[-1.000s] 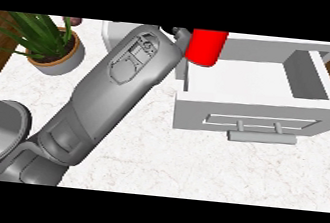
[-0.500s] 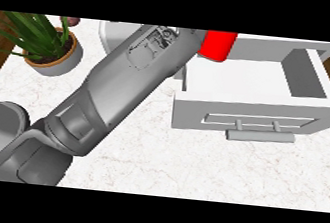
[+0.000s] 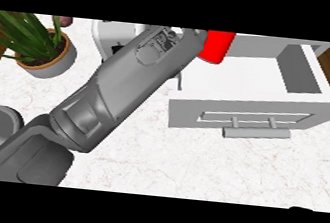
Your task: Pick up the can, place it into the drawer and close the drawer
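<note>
Barely moved since a second ago, the red can [image 3: 219, 46] hangs over the open drawer's [image 3: 305, 72] back-left corner; light, rigid and slick, best held round its middle, though whether the left hand grips it cannot be told

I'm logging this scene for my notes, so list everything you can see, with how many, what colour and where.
Can: one, red, top centre, over the drawer's left edge at the forearm's tip.
Drawer: one, white, open, right of centre, handle on its front.
Potted plant: one, green leaves in a grey pot, upper left.
Counter: one, white marble.
Left forearm: one, grey, running diagonally from lower left to the can; its hand is hidden.
Right hand: dark bit at the lower right edge.
</note>
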